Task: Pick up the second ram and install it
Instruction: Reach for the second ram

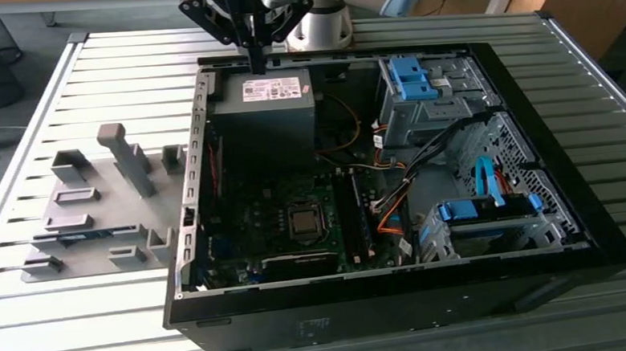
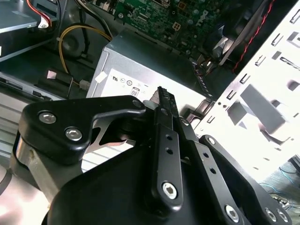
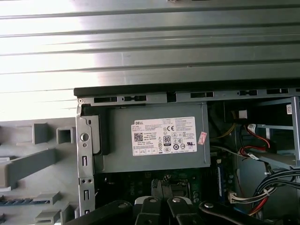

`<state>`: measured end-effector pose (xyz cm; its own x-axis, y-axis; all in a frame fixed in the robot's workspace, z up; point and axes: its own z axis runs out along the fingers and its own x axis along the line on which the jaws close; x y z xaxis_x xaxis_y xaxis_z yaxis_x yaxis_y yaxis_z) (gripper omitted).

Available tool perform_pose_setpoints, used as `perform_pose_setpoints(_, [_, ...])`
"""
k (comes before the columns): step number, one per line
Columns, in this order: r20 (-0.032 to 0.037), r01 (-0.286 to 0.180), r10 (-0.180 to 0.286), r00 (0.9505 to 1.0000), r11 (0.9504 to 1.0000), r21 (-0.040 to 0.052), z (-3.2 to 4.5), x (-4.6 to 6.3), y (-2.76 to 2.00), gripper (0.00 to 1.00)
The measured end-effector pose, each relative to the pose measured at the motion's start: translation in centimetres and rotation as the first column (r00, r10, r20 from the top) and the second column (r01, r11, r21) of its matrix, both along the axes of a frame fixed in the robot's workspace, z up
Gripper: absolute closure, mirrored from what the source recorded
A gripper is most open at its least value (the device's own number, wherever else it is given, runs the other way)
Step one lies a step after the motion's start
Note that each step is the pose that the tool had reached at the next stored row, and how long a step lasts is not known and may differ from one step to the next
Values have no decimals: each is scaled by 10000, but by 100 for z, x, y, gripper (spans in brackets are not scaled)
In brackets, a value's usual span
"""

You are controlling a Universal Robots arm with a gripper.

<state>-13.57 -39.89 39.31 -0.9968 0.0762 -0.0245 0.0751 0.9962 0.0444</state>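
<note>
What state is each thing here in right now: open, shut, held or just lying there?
computer case: open, lying on its side.
gripper: shut, holding nothing, over the case by the power supply.
second ram: resting in the grey holder, not gripped.

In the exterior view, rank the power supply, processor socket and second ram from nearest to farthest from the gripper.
1. Power supply, right beside the gripper.
2. Processor socket, deeper inside the case.
3. Second ram, in the grey holder, exterior view's left.
</note>
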Motion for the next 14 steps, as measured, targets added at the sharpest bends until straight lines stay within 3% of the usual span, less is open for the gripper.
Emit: perform_pose_setpoints(14, [0, 0, 0, 10000, 10000, 0, -3, -49, 0, 90])
